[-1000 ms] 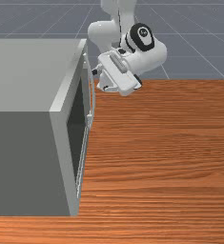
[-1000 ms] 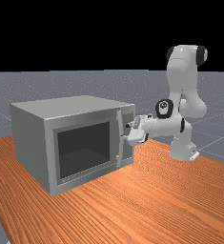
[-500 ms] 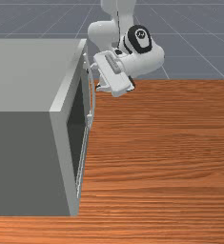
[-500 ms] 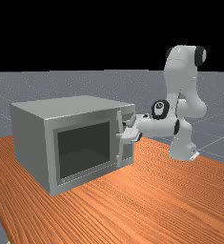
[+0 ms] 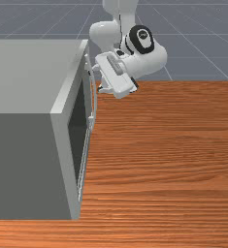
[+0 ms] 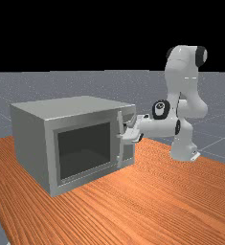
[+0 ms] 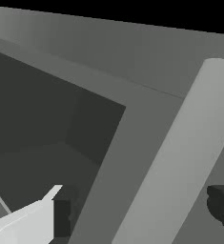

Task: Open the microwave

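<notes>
The gripper [image 6: 122, 130] is at the microwave's upright handle [image 6: 120, 150] in the far view, around its middle height. In the wrist view the gripper [image 7: 139, 209] is open, one finger on each side of the light grey handle [image 7: 175, 157], with a gap visible beside each. The grey microwave [image 6: 32, 139] has its door [image 6: 85, 146] closed, with a dark window. From the front, the hand is close against the handle [image 5: 94, 99], at the far part of the microwave's front face; the fingertips are partly hidden there.
The microwave's body [image 5: 23, 164] covers the front view's left side, a tall block beside the hand. The wooden table [image 5: 169, 160] extends to the right of the door in that view. The arm's base stands behind the table's back edge.
Over the last second my hand has moved toward the microwave, bringing the fingers to either side of the handle. In the last half second it has barely shifted. The door has stayed closed.
</notes>
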